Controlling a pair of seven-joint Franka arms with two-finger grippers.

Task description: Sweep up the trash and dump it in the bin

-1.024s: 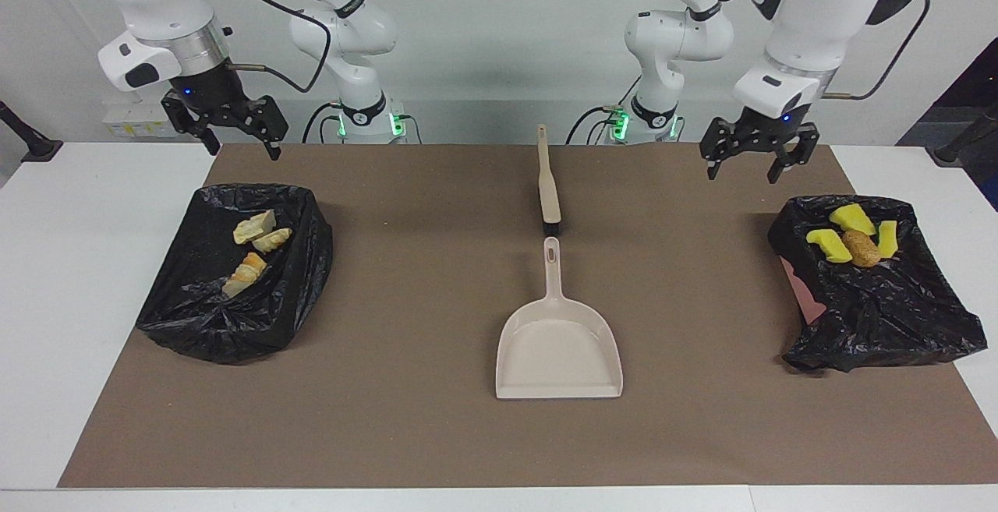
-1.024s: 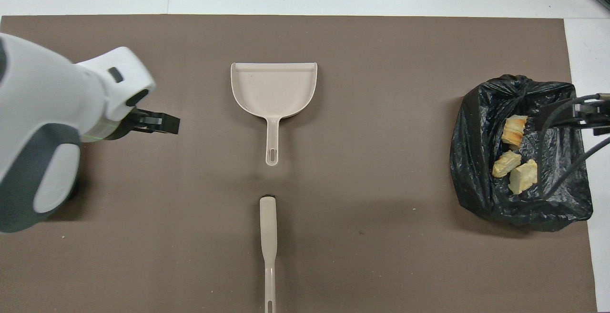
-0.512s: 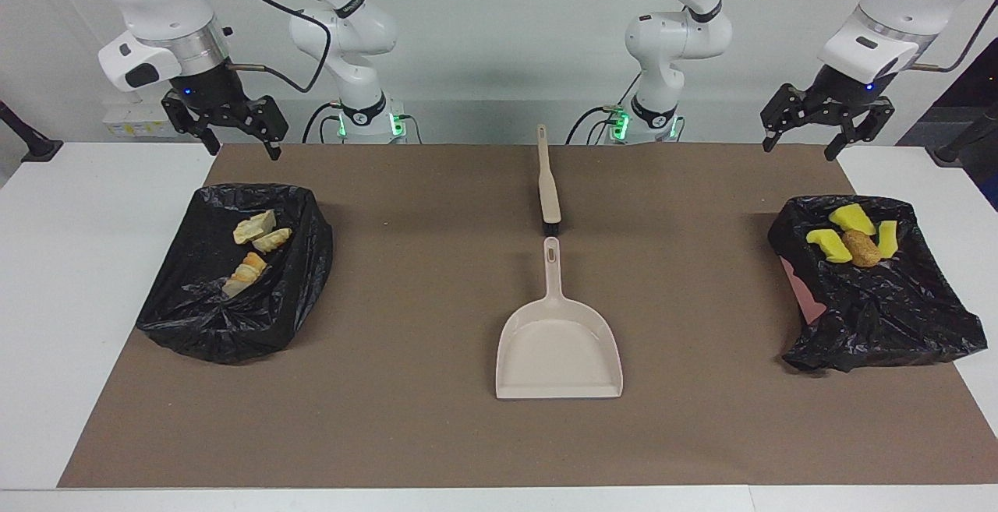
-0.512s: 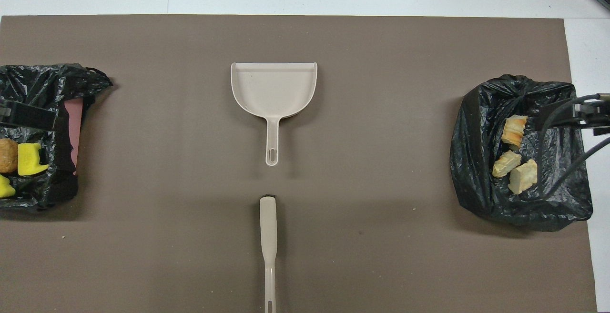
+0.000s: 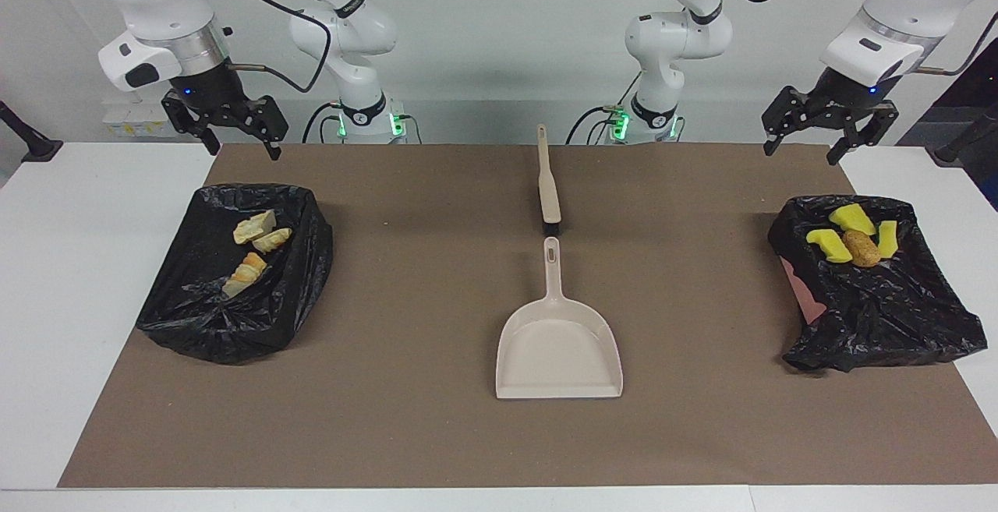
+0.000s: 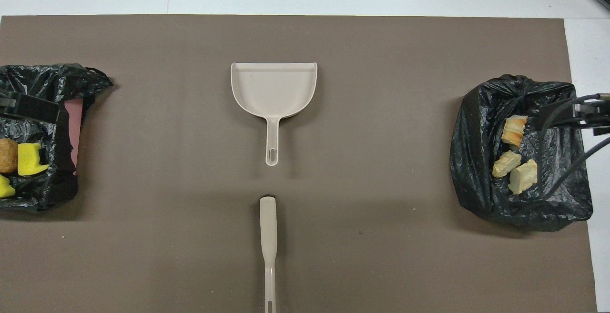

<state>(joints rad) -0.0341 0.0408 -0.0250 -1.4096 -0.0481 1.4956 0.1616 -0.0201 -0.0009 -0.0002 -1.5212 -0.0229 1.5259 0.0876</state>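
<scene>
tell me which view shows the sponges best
The facing view: all three yellow sponges show around the brown lump in the black bin. The overhead view cuts that bin at its edge, showing only one whole sponge and a sliver of another.

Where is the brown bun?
The brown bun sits in the black bin at the left arm's end of the table, touching yellow sponges.

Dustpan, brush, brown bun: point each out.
dustpan (image 5: 558,356), facing view, middle of the pan's floor
brush (image 5: 548,192), facing view, the handle's wide part
brown bun (image 5: 860,248), facing view, its top
</scene>
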